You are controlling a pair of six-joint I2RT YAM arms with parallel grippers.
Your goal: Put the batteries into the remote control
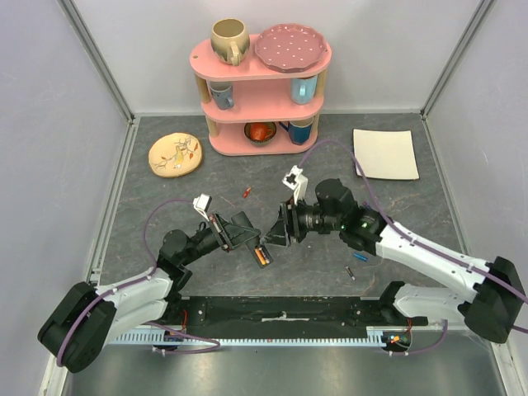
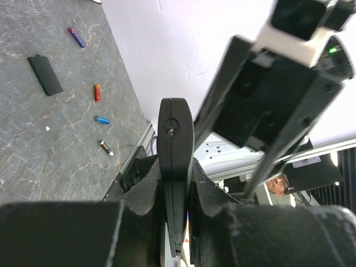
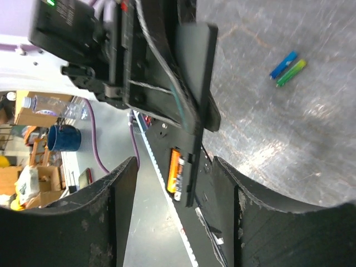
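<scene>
Nearest the arm bases, a dark battery point(image 1: 351, 272) and a blue battery point(image 1: 360, 256) lie on the grey table point(image 1: 165, 186) beside the right arm. Just beyond them, mid-table, the left gripper point(image 1: 245, 238) is pressed tight on the remote control point(image 1: 262, 252), gripping one end and holding it up off the table. An orange battery point(image 3: 176, 172) sits in the remote's slot. The right gripper point(image 1: 282, 229) faces it with its fingers point(image 3: 119, 206) spread, one on each side of the remote's free end, pinching nothing.

The left wrist view shows more loose parts on the table: a flat black cover point(image 2: 45, 75), a red-orange battery point(image 2: 97, 92) and a purple battery point(image 2: 77, 37), all apart from one another. Further back a small red battery point(image 1: 246, 192) lies alone. Beyond it are a yellow plate point(image 1: 175, 154) on the left and a white square plate point(image 1: 385, 153) on the right. A pink shelf point(image 1: 264, 66) stands at the back wall, with a mug point(image 1: 228, 40) and a pink plate point(image 1: 291, 47) on top.
</scene>
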